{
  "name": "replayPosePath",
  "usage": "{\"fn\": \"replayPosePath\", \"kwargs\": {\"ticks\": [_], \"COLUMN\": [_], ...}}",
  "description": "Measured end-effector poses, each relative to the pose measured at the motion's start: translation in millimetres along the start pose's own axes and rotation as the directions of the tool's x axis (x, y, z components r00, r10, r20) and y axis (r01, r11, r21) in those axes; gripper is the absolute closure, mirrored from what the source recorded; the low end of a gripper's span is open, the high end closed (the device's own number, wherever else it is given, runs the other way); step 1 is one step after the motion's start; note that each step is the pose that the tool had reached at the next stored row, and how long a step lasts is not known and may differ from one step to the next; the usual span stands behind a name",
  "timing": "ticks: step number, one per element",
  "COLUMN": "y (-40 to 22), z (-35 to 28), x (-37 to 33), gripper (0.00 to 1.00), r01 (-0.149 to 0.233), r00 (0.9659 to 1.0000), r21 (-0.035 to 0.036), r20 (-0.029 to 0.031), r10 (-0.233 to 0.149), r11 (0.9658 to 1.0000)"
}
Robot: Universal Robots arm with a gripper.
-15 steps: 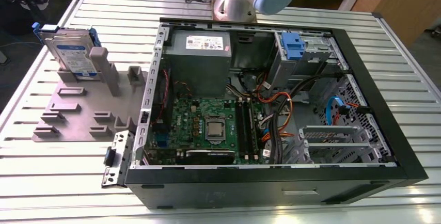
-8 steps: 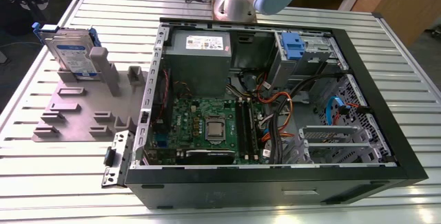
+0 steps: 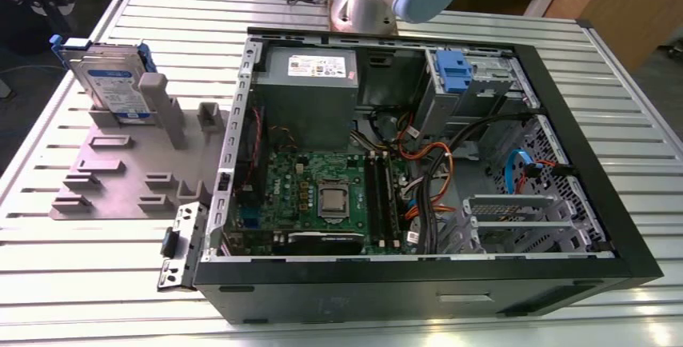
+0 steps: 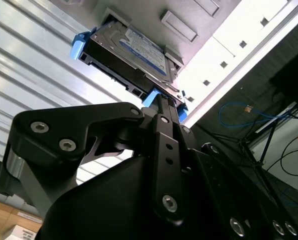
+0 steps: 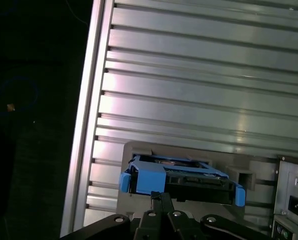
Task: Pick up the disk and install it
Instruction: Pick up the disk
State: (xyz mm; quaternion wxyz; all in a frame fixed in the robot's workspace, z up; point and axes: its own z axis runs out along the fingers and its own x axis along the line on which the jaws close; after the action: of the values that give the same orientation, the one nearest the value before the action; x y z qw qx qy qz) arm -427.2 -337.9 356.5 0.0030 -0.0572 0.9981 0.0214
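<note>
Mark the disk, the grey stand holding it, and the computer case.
disk (image 3: 110, 83): exterior view, on its white-and-blue label.
grey stand (image 3: 117, 167): exterior view, on its flat base.
computer case (image 3: 427, 299): exterior view, on its black side wall.

One disk (image 3: 110, 83), one case (image 3: 373, 299), perhaps one stand (image 3: 107, 191)

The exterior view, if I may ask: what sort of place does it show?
Most likely a robotics lab bench set up for computer assembly: a slatted metal table, an open computer case with its motherboard exposed, and a grey fixture holding the disk on edge.
</note>
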Motion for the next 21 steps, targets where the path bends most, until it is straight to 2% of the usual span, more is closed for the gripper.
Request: {"fn": "replayPosePath", "kwargs": {"ticks": [10,21], "y": [0.0,0.0], "z": [0.0,0.0], "x": [0.0,0.0], "gripper": [0.89,0.89], "r01": [0.054,0.103], "r00": [0.9985,0.9946], "r21": [-0.0005,-0.0011], "r20": [-0.0023,-0.0043], "r10": [-0.054,-0.103], "r11": [0.9985,0.9947]}}
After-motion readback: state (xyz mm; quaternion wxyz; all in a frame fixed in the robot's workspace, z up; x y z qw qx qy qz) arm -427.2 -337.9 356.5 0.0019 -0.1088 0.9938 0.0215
